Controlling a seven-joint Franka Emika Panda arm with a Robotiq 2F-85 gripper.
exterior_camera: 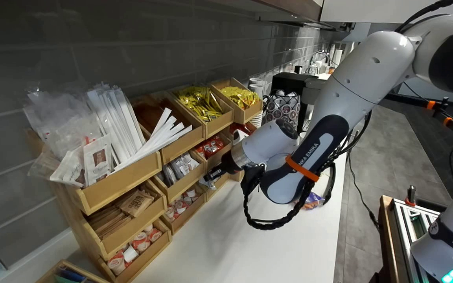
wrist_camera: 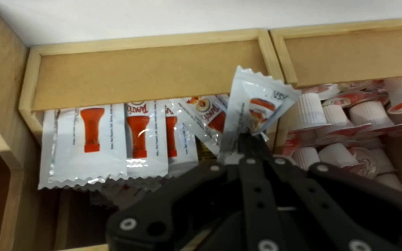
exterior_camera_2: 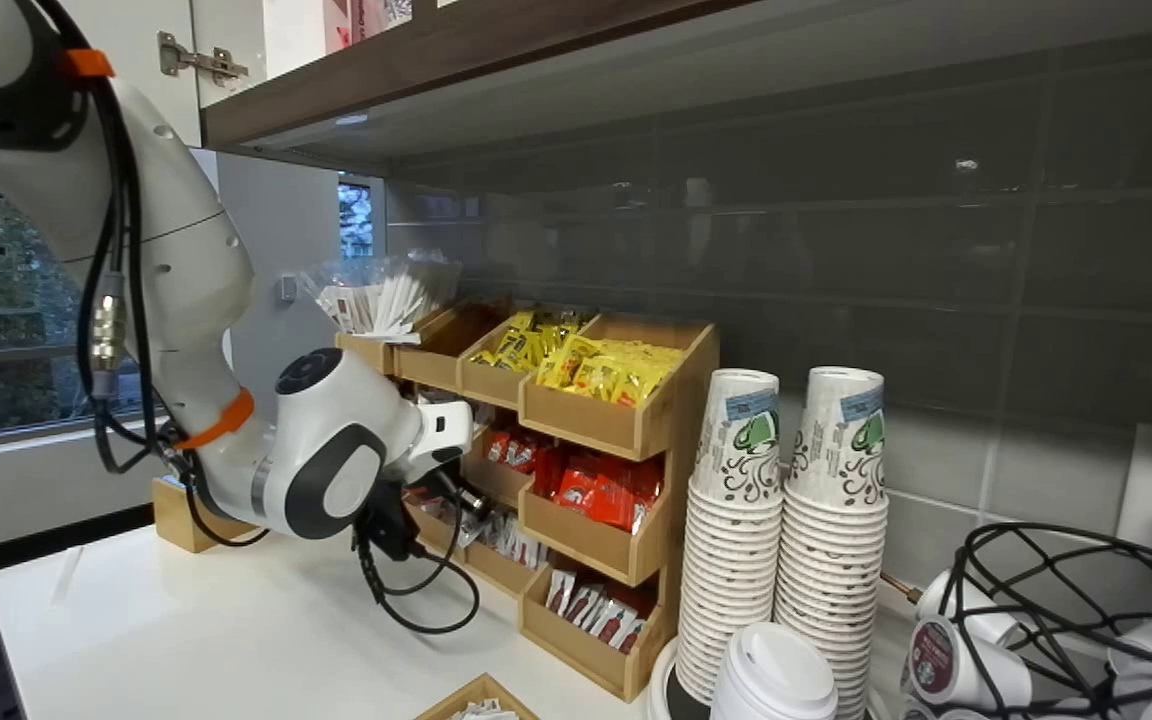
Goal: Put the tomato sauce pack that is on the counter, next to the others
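Observation:
In the wrist view my gripper (wrist_camera: 251, 138) is shut, its fingertips pinching the edge of the tomato sauce pack (wrist_camera: 237, 96). This small white sachet with red print is tilted and partly folded. It overlaps the front wall at the compartment's right end, beside the divider; whether it touches there I cannot tell. The others, white sachets with a red bottle print (wrist_camera: 91, 139), lie in that same wooden compartment (wrist_camera: 145, 75), left of the fingers. Both exterior views show the gripper (exterior_camera: 214, 173) at the organizer's lower front. The white counter (exterior_camera: 246, 239) runs below.
Creamer cups (wrist_camera: 337, 118) fill the neighbouring compartment at right in the wrist view. Higher tiers overhang, with yellow packets (exterior_camera_2: 611, 370) and red packets (exterior_camera_2: 596, 490). Stacked paper cups (exterior_camera_2: 736, 540) stand at the organizer's end. A purple-patterned bag (exterior_camera: 311, 200) lies on the counter.

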